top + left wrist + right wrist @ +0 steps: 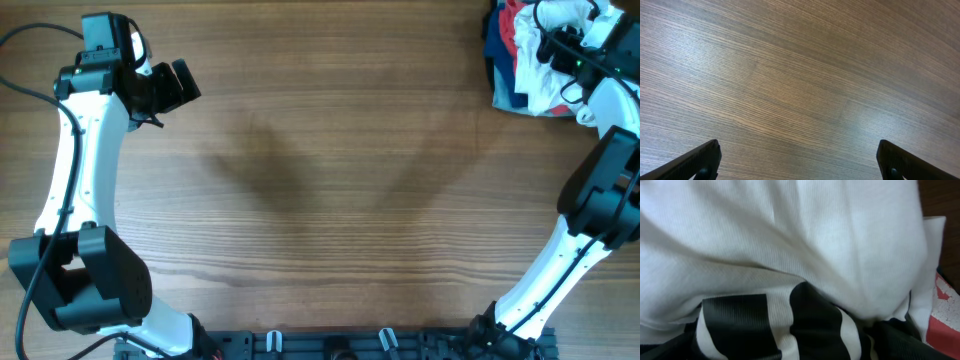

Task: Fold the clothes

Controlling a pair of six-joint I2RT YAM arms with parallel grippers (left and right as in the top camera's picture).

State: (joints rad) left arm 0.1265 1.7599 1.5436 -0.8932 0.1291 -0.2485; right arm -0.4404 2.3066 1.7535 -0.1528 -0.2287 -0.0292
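No word reads clearly; the T-shirt (790,245) shows only parts of bold black letters, too close.

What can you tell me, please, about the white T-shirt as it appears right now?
The white T-shirt lies crumpled, not yet folded, on a pile of red and blue garments at the table's far right corner. Its fabric looks thin, soft and finely ribbed, with bold black lettering showing in the folds. The right gripper is right over it; whether its jaws touch the cloth cannot be told.
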